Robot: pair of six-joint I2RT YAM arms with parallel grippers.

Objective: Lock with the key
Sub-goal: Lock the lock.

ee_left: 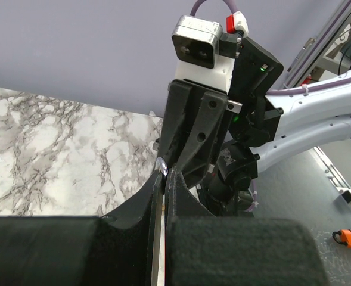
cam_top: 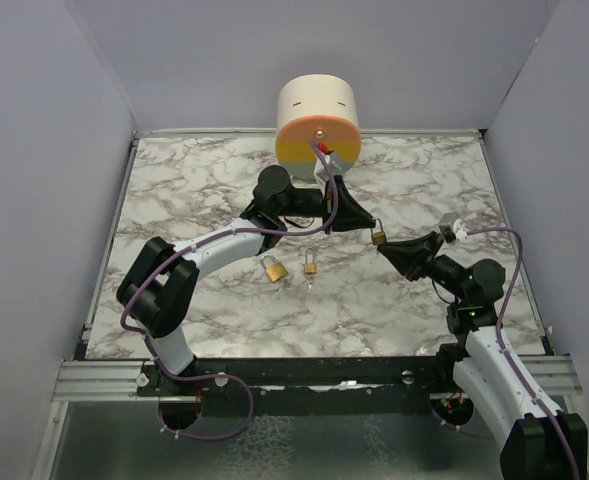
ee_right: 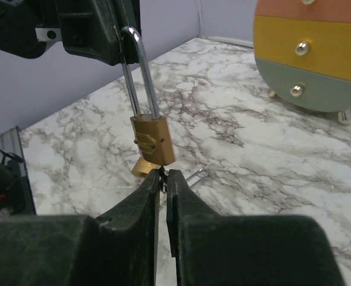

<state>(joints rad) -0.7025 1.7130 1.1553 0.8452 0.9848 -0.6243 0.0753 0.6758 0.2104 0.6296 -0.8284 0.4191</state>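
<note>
My left gripper [cam_top: 359, 222] is shut on the steel shackle [ee_right: 138, 71] of a brass padlock [ee_right: 153, 140] and holds it hanging above the table; the padlock also shows in the top view [cam_top: 379, 237]. My right gripper [ee_right: 163, 173] is shut on a key, its tip right at the underside of the padlock body. In the left wrist view only the top of the shackle [ee_left: 162, 166] shows between my left fingers [ee_left: 145, 202], with the right gripper's body just beyond.
Two more brass padlocks [cam_top: 273, 267] [cam_top: 310, 267] lie on the marble table [cam_top: 194, 190], with a loose key [cam_top: 309, 284] near them. A round cream drum with an orange, yellow and green face [cam_top: 317, 125] stands at the back.
</note>
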